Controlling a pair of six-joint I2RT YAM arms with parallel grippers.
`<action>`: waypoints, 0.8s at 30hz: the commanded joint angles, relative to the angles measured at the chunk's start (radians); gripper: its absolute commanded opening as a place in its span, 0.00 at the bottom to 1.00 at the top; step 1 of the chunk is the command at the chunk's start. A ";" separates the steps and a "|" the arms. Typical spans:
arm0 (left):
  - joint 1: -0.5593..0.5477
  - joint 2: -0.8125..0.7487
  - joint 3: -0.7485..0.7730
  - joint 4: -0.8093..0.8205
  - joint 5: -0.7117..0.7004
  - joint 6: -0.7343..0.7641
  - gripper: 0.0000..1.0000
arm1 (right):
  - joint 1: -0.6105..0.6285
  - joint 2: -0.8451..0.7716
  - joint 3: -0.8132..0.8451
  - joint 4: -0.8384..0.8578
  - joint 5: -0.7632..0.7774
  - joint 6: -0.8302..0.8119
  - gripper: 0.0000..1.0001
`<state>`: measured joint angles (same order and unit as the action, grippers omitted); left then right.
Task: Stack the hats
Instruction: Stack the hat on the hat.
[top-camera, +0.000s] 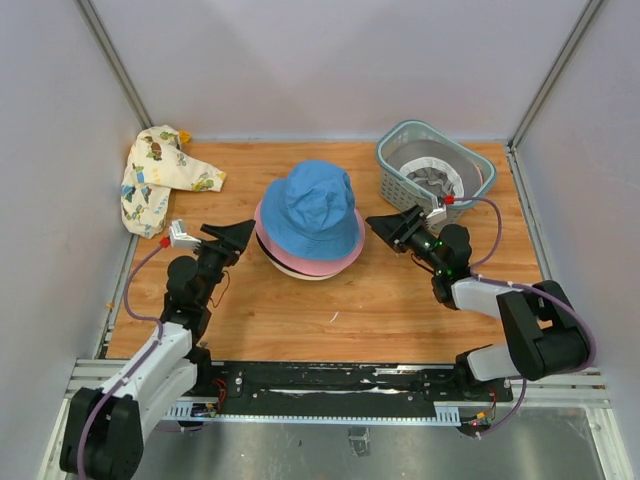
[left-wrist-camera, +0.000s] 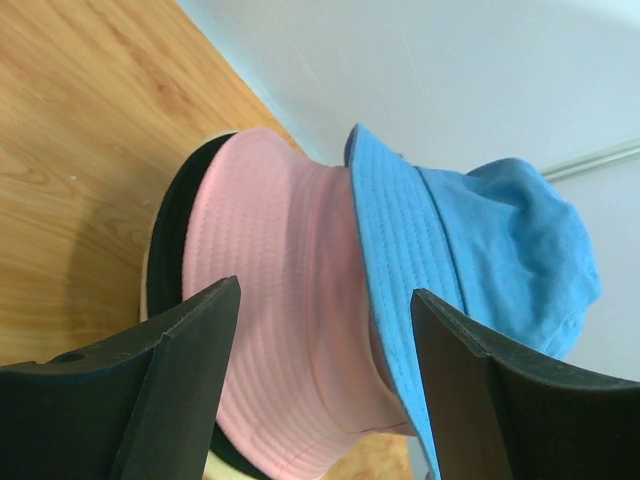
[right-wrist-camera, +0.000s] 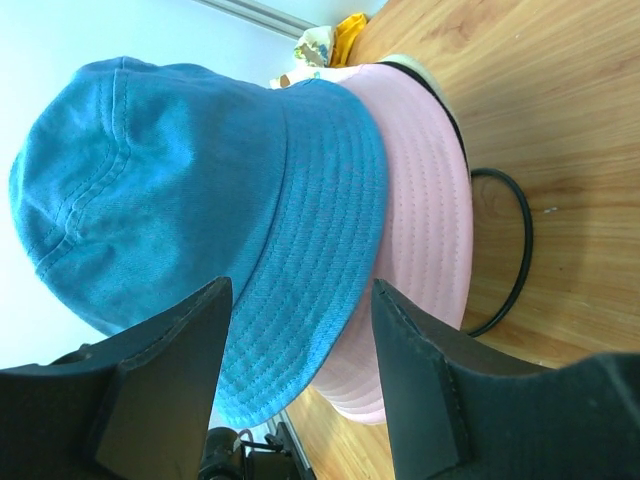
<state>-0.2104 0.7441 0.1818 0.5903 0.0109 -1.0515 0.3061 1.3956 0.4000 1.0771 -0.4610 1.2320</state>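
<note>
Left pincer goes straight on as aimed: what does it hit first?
Probably the brim of the pink hat, under the blue hat; how far off is unclear.

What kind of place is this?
Probably a robot lab booth, not a home: plain white walls box in a wooden table, and the left arm and right arm are bolted to a rail at its edge.

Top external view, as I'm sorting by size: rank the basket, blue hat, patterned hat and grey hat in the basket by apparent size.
1. The basket, blue hat and crumpled patterned hat: too alike to rank.
2. The grey hat, fitting inside the basket and partly hidden: clearly smallest.
</note>
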 joint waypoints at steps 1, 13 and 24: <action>0.023 0.110 -0.005 0.297 0.118 -0.078 0.74 | 0.022 0.022 0.012 0.077 -0.004 0.031 0.59; 0.031 0.341 0.037 0.525 0.197 -0.146 0.74 | 0.051 0.119 0.026 0.187 -0.010 0.080 0.59; 0.031 0.487 0.065 0.683 0.226 -0.186 0.62 | 0.077 0.181 0.046 0.247 0.000 0.108 0.59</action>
<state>-0.1852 1.1839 0.2260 1.1484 0.2108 -1.2163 0.3489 1.5562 0.4171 1.2434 -0.4637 1.3159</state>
